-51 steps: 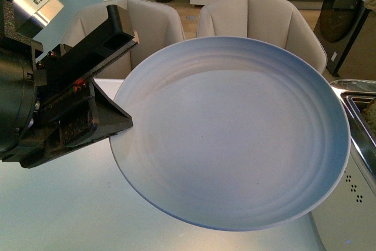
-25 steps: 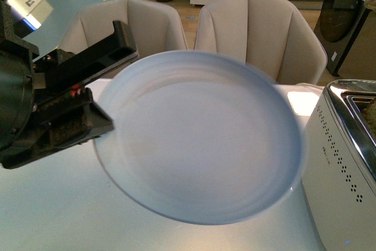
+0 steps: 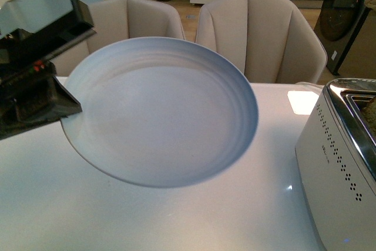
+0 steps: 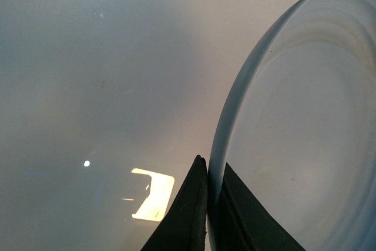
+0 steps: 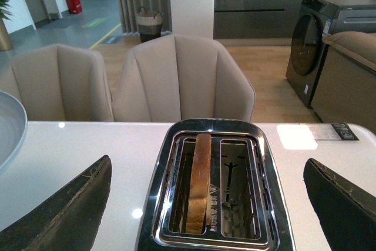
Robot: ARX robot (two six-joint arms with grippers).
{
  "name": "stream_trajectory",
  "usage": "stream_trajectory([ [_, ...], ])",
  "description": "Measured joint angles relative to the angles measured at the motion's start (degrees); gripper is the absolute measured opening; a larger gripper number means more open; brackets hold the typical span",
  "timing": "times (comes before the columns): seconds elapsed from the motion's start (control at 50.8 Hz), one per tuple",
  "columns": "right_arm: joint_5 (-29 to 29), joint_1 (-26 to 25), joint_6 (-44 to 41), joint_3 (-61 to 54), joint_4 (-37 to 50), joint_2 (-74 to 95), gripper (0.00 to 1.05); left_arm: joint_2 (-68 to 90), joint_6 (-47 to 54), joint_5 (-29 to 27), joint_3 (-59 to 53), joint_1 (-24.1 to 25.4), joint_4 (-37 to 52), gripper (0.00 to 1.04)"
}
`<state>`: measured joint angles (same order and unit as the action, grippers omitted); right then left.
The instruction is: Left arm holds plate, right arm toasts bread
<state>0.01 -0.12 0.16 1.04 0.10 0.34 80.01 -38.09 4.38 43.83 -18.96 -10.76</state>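
The pale blue-grey plate [image 3: 161, 110] hangs tilted above the white table, empty, held at its left rim by my left gripper [image 3: 59, 107], which is shut on it. In the left wrist view the plate [image 4: 305, 121] has its rim pinched between the two black jaws of the left gripper [image 4: 210, 183]. The bread [image 5: 198, 180] stands on edge in one slot of the toaster [image 5: 215, 139]; the other slot is empty. My right gripper [image 5: 208, 204] hovers over the toaster, wide open, its fingers [image 5: 64, 213] on either side of it. In the front view only a bit of bread [image 3: 370, 110] shows at the right edge.
The steel toaster [image 3: 338, 163] stands at the table's right side, close to the plate's right rim. Two beige chairs [image 3: 258, 33] sit behind the table [image 3: 88, 216]. A washing machine [image 5: 320, 33] stands further back on the right.
The left gripper has carried the plate leftward, away from the toaster, so more of the toaster and table now shows.
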Motion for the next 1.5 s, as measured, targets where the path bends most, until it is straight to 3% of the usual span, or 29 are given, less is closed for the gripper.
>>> stream_trajectory([
  [0.236, 0.0, 0.0, 0.0, 0.0, 0.0, 0.0, 0.96, 2.9, 6.1, 7.8, -3.3, 13.9, 6.9, 0.03],
  [0.394, 0.0, 0.0, 0.0, 0.0, 0.0, 0.0, 0.96, 10.8, 14.8, 14.5, -6.9, 27.7, 12.1, 0.03],
  [0.59, 0.0, 0.0, 0.0, 0.0, 0.0, 0.0, 0.96, 18.3, 20.7, 17.1, -10.3, 36.2, 18.6, 0.03],
  [1.023, 0.0, 0.0, 0.0, 0.0, 0.0, 0.0, 0.96, 34.7, 28.3, 20.7, -17.7, 41.9, 36.0, 0.03],
  [1.496, 0.0, 0.0, 0.0, 0.0, 0.0, 0.0, 0.96, 47.2, 26.5, 20.4, -17.4, 38.8, 47.3, 0.03],
])
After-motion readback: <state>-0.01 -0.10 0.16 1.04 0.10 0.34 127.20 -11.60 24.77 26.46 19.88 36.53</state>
